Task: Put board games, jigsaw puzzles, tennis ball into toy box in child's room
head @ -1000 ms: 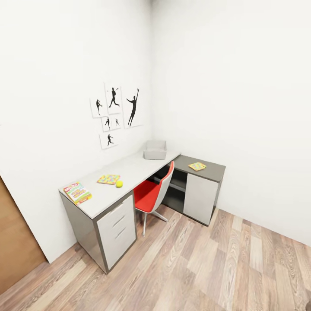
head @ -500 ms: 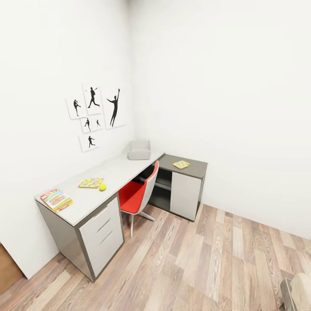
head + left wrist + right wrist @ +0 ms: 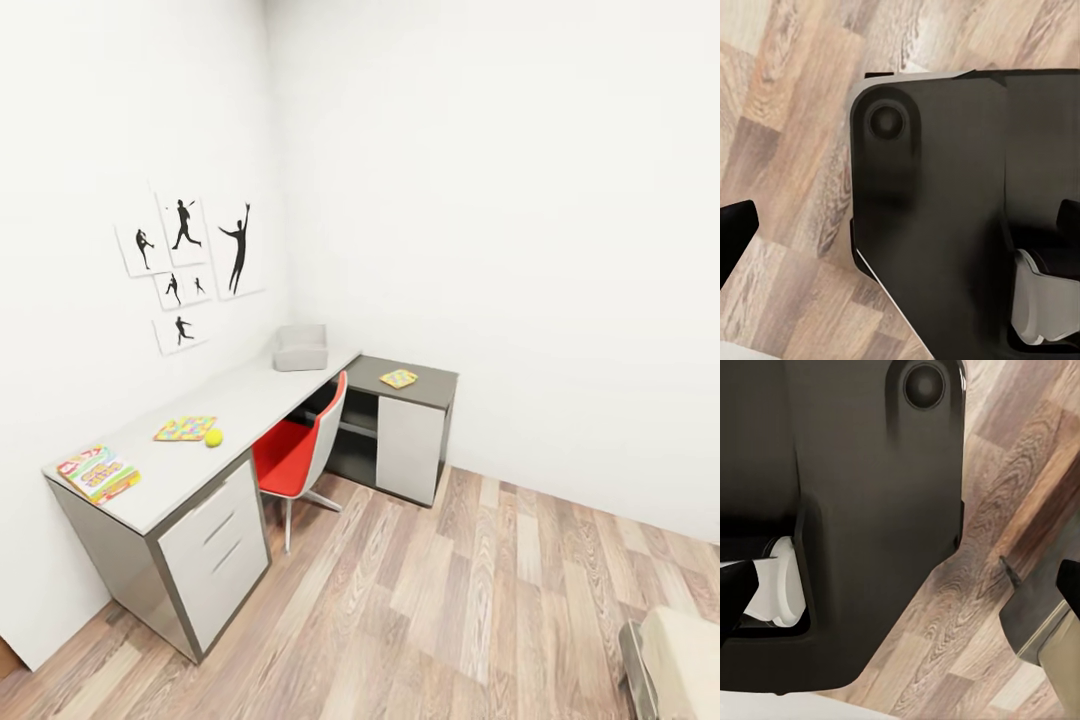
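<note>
toy box (image 3: 301, 347): far on surface (image 3: 250, 400), contents unseen | tennis ball (image 3: 213, 437) beside jigsaw puzzle (image 3: 185, 429) | fingers' state: cannot be told

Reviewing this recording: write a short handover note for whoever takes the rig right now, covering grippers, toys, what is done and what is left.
Grippers: the wrist views look down at the robot's dark base and wood floor; neither jaw state is readable, and nothing is seen held.
On the long white-grey table: yellow-green printed game box at the near end, multicoloured jigsaw board with the small yellow-green ball beside it, second jigsaw board on the dark side section.
Light grey toy box sits at the far corner; its inside is not visible.
Beige bed corner is at lower right.
Done: nothing apparent. Left: all toys into the box.
</note>
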You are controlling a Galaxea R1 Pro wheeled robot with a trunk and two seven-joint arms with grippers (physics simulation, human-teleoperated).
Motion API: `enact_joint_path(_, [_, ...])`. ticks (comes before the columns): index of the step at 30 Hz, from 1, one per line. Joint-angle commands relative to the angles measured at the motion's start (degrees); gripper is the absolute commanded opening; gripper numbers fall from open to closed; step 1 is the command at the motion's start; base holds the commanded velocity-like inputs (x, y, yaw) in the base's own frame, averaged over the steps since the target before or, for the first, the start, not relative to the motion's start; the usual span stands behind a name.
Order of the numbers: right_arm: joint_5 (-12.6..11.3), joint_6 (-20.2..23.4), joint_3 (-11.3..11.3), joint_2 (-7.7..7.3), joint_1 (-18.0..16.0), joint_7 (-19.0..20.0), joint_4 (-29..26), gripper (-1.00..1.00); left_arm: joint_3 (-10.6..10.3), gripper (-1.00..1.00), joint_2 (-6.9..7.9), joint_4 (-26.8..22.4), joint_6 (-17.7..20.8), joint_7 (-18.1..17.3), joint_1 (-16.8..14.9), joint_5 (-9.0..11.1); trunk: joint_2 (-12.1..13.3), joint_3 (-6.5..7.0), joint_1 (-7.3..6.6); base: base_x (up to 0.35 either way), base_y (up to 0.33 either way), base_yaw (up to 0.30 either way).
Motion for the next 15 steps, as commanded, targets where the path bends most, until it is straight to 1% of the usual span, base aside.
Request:
enact_joint_path(1, [-0.1,-0.2,-0.1,0.01,0.0,0.0,0.0,1.00,0.0,1.00,0.01,0.0,-0.1,0.0,0.0,0.0,-0.1,-0.13,0.03,0.000,0.000,-0.155])
enact_joint_path(8, [-0.1,-1.0,-0.1,0.01,0.0,0.0,0.0,1.00,0.0,1.00,0.02,0.0,-0.1,0.0,0.0,-0.1,-0.1,-0.28,0.03,0.000,0.000,-0.162])
enact_joint_path(15, [-0.1,-1.3,-0.1,-0.07,0.0,0.0,0.0,1.00,0.0,1.00,0.01,0.0,-0.1,0.0,0.0,0.0,-0.1,-0.31,0.03,0.000,0.000,-0.241])
